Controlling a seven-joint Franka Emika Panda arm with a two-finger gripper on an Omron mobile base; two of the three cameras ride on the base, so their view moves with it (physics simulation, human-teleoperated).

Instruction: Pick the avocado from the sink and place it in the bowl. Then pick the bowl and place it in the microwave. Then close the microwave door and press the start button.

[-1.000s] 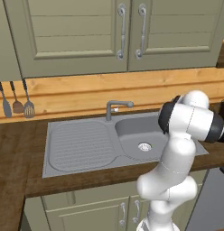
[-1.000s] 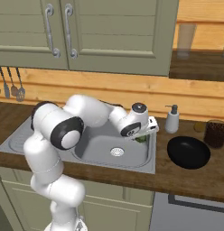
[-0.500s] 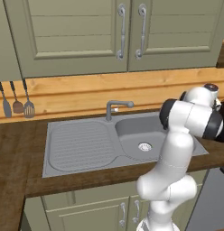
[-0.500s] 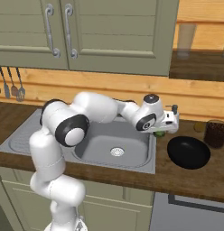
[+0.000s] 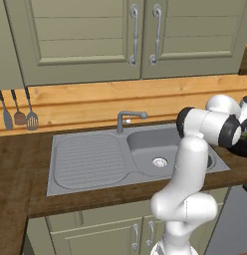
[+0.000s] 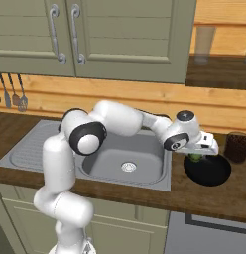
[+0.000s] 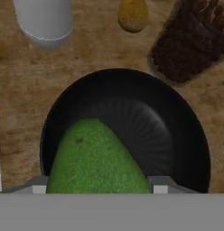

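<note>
Item: avocado (image 7: 98, 158), clamped between the fingers (image 7: 161, 184), hung directly above the black bowl (image 7: 177, 135) on the desk (image 7: 23, 81), evidently positioned for release.

speckled green avocado (image 7: 98, 162), glossy black bowl (image 7: 177, 135), ribbed grey sink (image 5: 95, 162)

My two base cameras sit behind the arm, left and right, facing forward and down; both take in the sink (image 5: 135, 157) and the wooden bench (image 6: 214, 191). My hand camera looks straight down, close over the bowl (image 7: 177, 131).
</note>
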